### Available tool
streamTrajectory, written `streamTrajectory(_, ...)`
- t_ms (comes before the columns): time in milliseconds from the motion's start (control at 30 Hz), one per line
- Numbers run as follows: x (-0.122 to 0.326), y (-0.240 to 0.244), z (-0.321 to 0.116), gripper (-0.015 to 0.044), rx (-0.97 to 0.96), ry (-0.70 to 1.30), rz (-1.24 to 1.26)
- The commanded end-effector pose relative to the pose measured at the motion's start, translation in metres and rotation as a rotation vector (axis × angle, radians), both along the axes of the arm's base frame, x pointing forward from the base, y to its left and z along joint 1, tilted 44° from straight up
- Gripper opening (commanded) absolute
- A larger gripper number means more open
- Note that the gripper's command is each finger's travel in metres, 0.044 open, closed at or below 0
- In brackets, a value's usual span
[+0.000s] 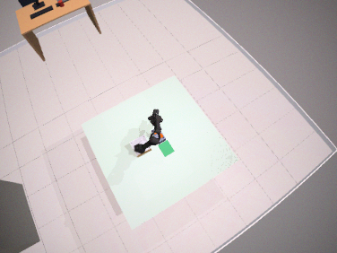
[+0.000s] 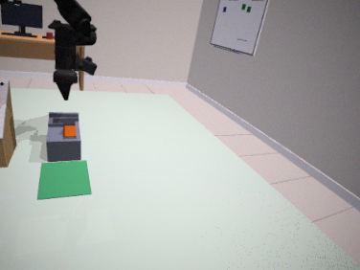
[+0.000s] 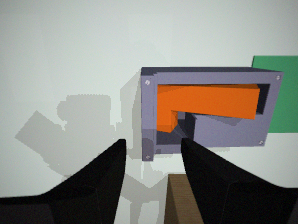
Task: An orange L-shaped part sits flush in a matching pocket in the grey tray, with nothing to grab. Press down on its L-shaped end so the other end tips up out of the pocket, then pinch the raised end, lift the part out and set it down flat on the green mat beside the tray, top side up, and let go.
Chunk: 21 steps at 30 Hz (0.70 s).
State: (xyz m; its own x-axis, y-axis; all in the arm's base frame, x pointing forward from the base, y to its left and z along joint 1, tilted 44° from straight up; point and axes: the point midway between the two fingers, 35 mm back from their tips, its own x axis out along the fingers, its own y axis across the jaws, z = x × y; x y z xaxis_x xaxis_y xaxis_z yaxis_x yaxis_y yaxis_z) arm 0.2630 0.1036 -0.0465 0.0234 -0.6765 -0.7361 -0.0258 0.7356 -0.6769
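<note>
The gripper [image 2: 66, 98] [image 3: 153, 144] hangs above the tray's far end, its fingers apart with nothing between them. Below, the orange part [image 1: 161, 135] [image 2: 70, 130] [image 3: 212, 100] sits tilted in the grey tray [image 1: 164, 140] [image 2: 63, 150] [image 3: 232, 131], its straight end raised toward the green mat [image 1: 166, 148] [image 2: 64, 180] [image 3: 289, 95], which lies flat just beside the tray.

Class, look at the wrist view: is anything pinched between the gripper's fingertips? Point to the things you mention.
No, the gripper's [image 2: 66, 99] [image 3: 154, 142] fingertips stand apart with only pale surface and tray between them.
</note>
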Motion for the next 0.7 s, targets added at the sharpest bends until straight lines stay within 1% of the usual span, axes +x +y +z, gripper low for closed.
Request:
streamTrajectory(0, -0.0023, 0.0027, 0.0046, 0.018, -0.002, 0.005, -0.008)
streamTrajectory(667, -0.0022, -0.0001, 0.0019, 0.018, -0.006, 0.009, -0.004)
